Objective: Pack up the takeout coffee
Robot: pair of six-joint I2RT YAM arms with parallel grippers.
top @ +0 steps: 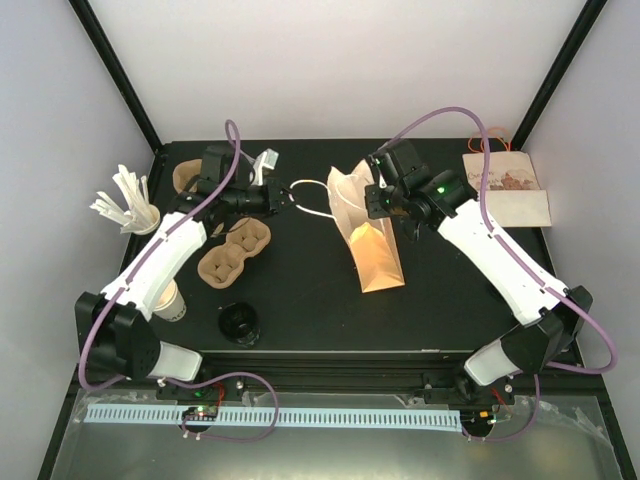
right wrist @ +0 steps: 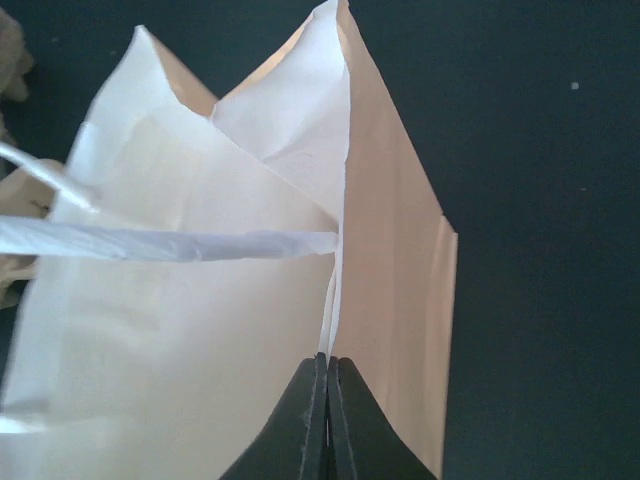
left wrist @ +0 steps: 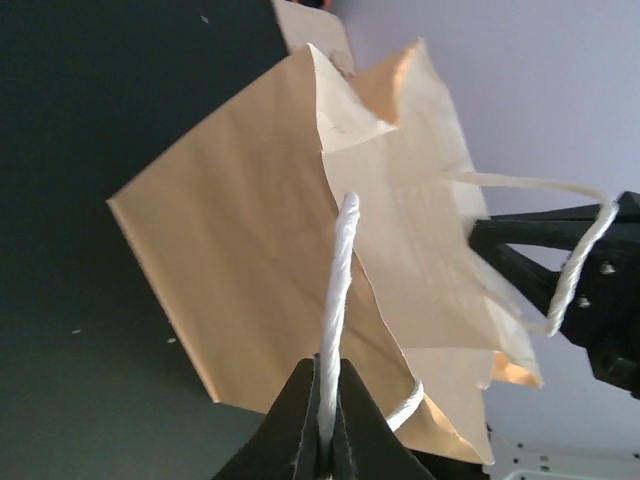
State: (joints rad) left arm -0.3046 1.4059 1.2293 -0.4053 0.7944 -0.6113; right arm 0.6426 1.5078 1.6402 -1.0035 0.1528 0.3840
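While both grippers hold it, the bag (top: 380, 255) sits mid-counter (top: 300, 295), its mouth toward the top of the frame.
At frame left of the bag, the left gripper (top: 288, 197) is pinched together on the white cord handle (left wrist: 338, 270); the right gripper (top: 376, 203) is clamped tight on the bag's rim at the mouth. Lower left of the bag lies the carrier (top: 235, 250). The cup (top: 172, 302) stands under the left arm, and the black lid (top: 240, 322) lies just beside it near the counter's bottom edge.
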